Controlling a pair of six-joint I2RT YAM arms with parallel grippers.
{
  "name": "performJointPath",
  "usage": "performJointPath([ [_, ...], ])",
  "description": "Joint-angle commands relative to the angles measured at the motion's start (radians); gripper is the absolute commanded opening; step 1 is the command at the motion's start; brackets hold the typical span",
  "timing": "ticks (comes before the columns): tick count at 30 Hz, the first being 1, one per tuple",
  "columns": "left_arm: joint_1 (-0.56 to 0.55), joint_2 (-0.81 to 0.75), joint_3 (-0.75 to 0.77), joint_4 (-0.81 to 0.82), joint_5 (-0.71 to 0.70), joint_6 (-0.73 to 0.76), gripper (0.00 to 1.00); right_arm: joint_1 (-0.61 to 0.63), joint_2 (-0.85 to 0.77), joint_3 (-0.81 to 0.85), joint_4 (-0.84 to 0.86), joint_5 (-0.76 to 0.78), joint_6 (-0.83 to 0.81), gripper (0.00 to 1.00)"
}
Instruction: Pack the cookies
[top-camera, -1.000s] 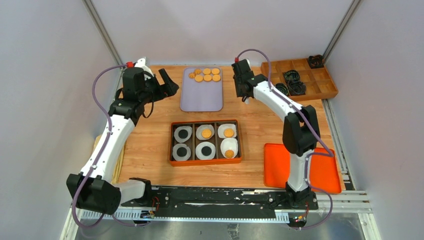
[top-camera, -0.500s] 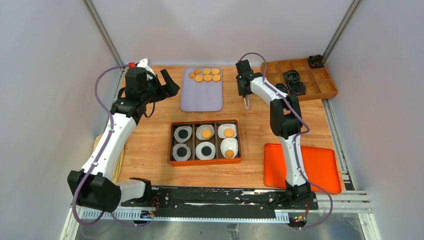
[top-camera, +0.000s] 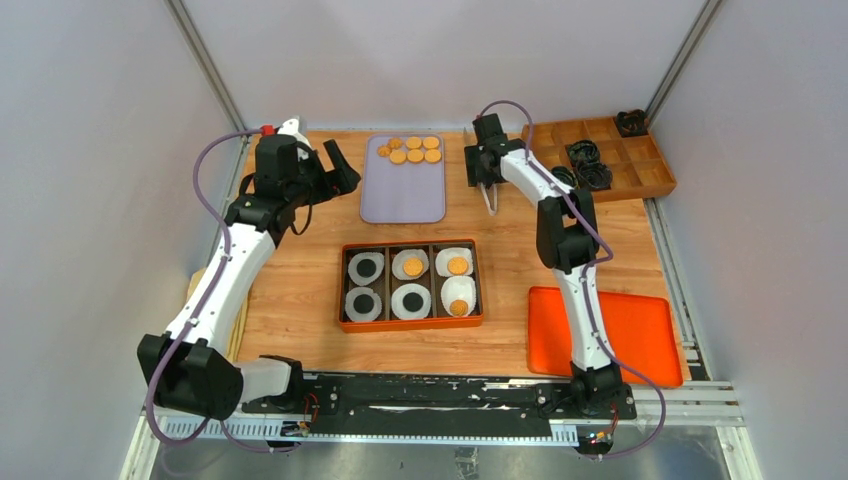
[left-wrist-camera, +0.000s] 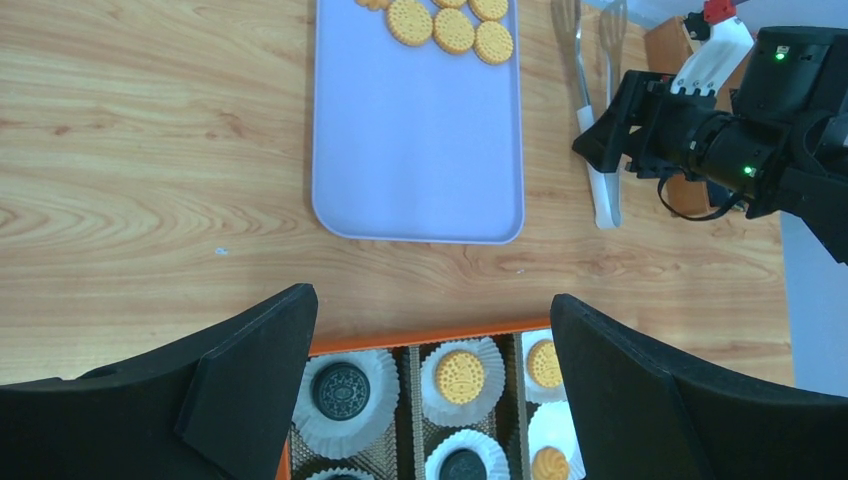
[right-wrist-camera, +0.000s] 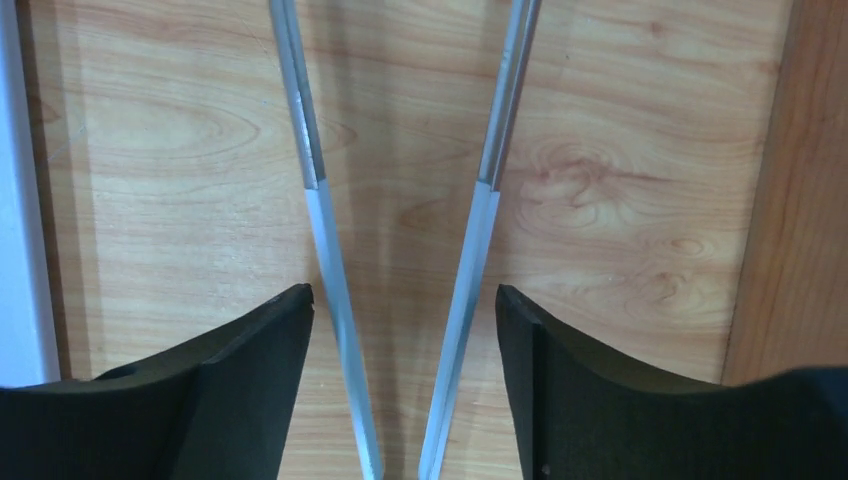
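1. Black jaws of the right gripper (right-wrist-camera: 402, 292) stand apart on either side of 1 pair of metal tongs (left-wrist-camera: 601, 195), with a gap to each blade, so nothing is clamped. The tongs lie on the wood beyond the orange box (top-camera: 410, 326), to its right.
2. Wide and empty, the left gripper (left-wrist-camera: 430, 300) hangs beyond the box, to its left.
3. Unpacked: the cookies (left-wrist-camera: 453, 30) sit bunched at the far end of 1 lavender tray (left-wrist-camera: 415, 150) just beyond the box. I count about 7, the leftmost 2 too small to be sure of.
4. Packed: the box has 6 cells, each with 1 white paper liner (top-camera: 459, 289). The far middle and far right cells hold 1 golden cookie each. The near right cell holds 1 golden swirled piece, and the other 3 cells hold 1 dark sandwich biscuit (left-wrist-camera: 341, 390) each.
5. Judgement: packing is begun but not finished, with roughly 2 of 7 flat golden cookies in. No cell is bare, so the rest would probably go on top, and the tongs need gripping first.
6. Further out, right of the box, 1 flat orange tray (top-camera: 640, 340) lies toward the arm bases. 1 brown divided organiser (top-camera: 630, 160) sits farther back, holding 4 dark ruffled pieces too small to name.
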Motion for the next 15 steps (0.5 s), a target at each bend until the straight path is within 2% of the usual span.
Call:
performJointPath([
  [1, -0.007, 0.013, 0.013, 0.001, 0.001, 0.015, 0.95, -0.017, -0.045, -0.042, 0.002, -0.022, -0.004, 0.79],
  [3, -0.009, 0.014, 0.013, 0.002, 0.007, 0.017, 0.95, -0.017, -0.068, -0.067, 0.024, -0.025, -0.010, 0.88],
  [4, -0.009, 0.014, 0.014, 0.002, 0.008, 0.017, 0.96, -0.018, -0.076, -0.070, 0.025, -0.026, -0.011, 0.89],
  [10, -0.010, 0.010, 0.011, 0.002, 0.001, 0.019, 0.96, -0.017, -0.157, -0.126, 0.041, -0.025, -0.004, 0.88],
  [15, -0.025, -0.002, 0.015, 0.002, -0.027, 0.034, 0.96, -0.009, -0.333, -0.254, 0.052, 0.007, -0.002, 0.87],
])
